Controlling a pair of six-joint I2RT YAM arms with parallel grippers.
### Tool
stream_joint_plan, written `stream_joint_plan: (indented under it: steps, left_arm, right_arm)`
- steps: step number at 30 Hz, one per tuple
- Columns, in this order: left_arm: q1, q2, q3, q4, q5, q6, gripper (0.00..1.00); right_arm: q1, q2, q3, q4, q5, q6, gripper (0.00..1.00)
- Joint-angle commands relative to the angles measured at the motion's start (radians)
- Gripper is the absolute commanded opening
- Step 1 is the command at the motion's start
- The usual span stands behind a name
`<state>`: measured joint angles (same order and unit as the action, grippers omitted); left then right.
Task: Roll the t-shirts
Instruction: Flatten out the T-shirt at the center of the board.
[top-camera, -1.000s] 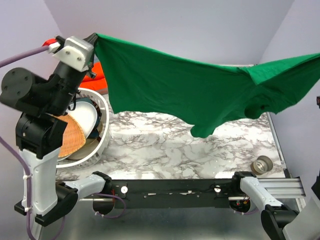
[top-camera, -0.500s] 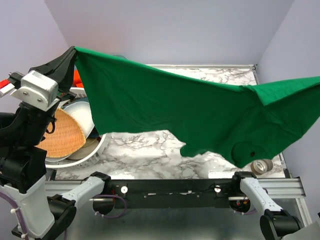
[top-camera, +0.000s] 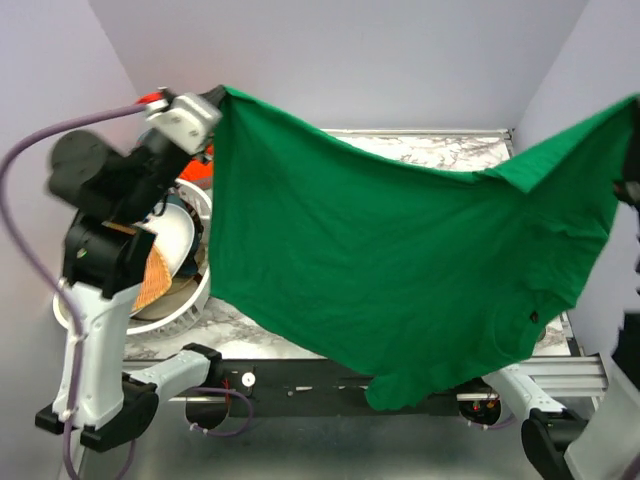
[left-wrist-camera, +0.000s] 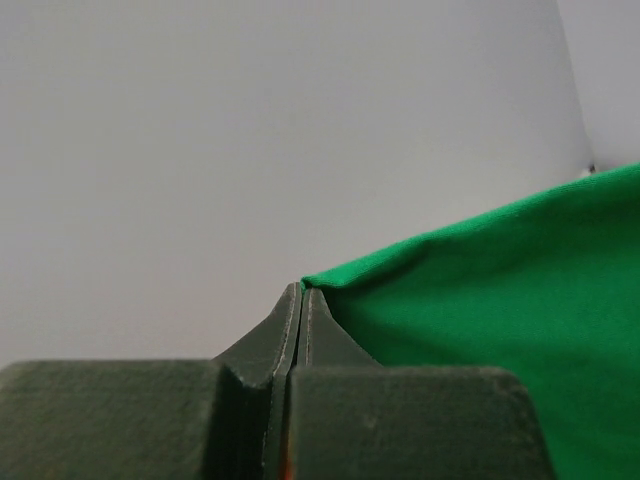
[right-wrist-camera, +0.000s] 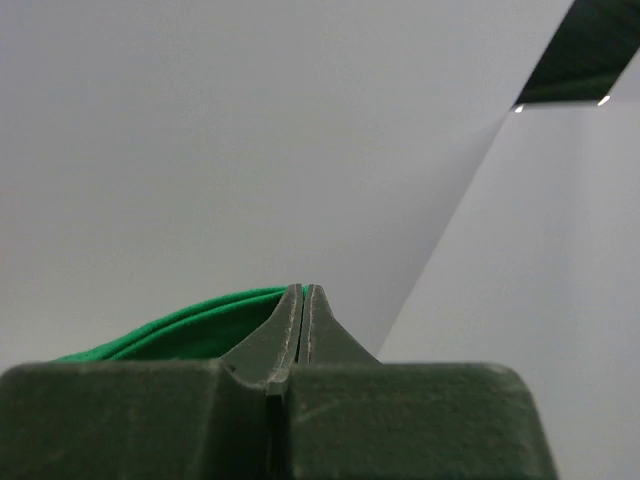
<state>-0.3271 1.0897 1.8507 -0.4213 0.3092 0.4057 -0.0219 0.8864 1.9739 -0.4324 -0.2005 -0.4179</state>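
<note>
A plain green t-shirt (top-camera: 400, 260) hangs spread in the air between my two grippers, high above the marble table (top-camera: 230, 325). My left gripper (top-camera: 218, 97) is shut on its upper left corner; in the left wrist view the jaws (left-wrist-camera: 303, 290) are pressed together with green cloth (left-wrist-camera: 500, 300) at the tips. My right gripper (top-camera: 632, 100) is at the right edge of the top view, shut on the shirt's upper right corner; the right wrist view shows its jaws (right-wrist-camera: 304, 290) closed with green cloth (right-wrist-camera: 180, 335) behind them. The shirt's lower edge hangs down to the near rail.
A white basket (top-camera: 195, 295) with a woven orange item (top-camera: 155, 275) and a white bowl stands at the table's left. Something red-orange (top-camera: 200, 165) lies behind it. A black rail (top-camera: 300, 378) runs along the near edge. The walls are close on both sides.
Both grippers have sunk and swung with the shirt; the left one moved right and down. The shirt now hangs lower and nearer, hiding most of the table and the tape roll.
</note>
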Motion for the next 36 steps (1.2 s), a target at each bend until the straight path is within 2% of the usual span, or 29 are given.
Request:
stream_joint_plan:
  steps: [1,2,3,7,9,10,12,13,16,19,24,31,34,36]
  left_arm:
    - [0.008,0.068,-0.224,0.062,0.062,0.087,0.00]
    - [0.008,0.076,-0.266,0.093,0.070,0.084,0.00]
    - [0.008,0.088,-0.347,0.111,0.094,0.082,0.00]
    - [0.008,0.238,-0.498,0.180,0.148,0.058,0.00]
    - [0.005,0.329,-0.510,0.203,0.153,0.030,0.00]
    - [0.005,0.433,-0.498,0.207,0.154,0.021,0.00]
    - [0.005,0.545,-0.428,0.187,0.146,-0.001,0.00]
    - [0.005,0.643,-0.403,0.182,0.136,-0.010,0.00]
    - [0.014,0.784,-0.331,0.196,0.076,-0.041,0.00]
    - [0.029,0.875,-0.280,0.243,0.013,-0.059,0.00]
    - [0.052,0.993,-0.153,0.188,-0.085,-0.074,0.00]
    - [0.068,1.084,-0.025,0.185,-0.113,-0.087,0.00]
    - [0.068,1.122,0.025,0.181,-0.102,-0.091,0.00]
    - [0.068,1.145,0.051,0.179,-0.113,-0.110,0.00]
  right_arm:
    - [-0.009,0.095,-0.191,0.061,-0.054,0.014,0.00]
    - [-0.009,0.103,-0.302,0.075,-0.069,0.016,0.00]
    - [-0.009,0.117,-0.352,0.086,-0.085,0.018,0.00]
    - [-0.009,0.212,-0.605,0.148,-0.168,0.025,0.00]
    - [-0.009,0.268,-0.729,0.196,-0.166,0.016,0.01]
    - [-0.009,0.340,-0.750,0.237,-0.154,0.010,0.00]
    - [-0.009,0.445,-0.758,0.257,-0.137,-0.037,0.00]
    - [-0.009,0.554,-0.741,0.286,-0.105,-0.056,0.00]
    - [-0.012,0.728,-0.643,0.302,-0.030,-0.119,0.00]
    - [-0.013,0.917,-0.549,0.304,-0.004,-0.177,0.00]
    - [-0.013,1.162,-0.287,0.248,0.035,-0.185,0.00]
    - [-0.013,1.410,0.081,0.129,0.111,-0.151,0.00]
    - [-0.013,1.473,0.201,0.098,0.145,-0.154,0.00]
    - [-0.013,1.510,0.224,0.096,0.164,-0.154,0.00]
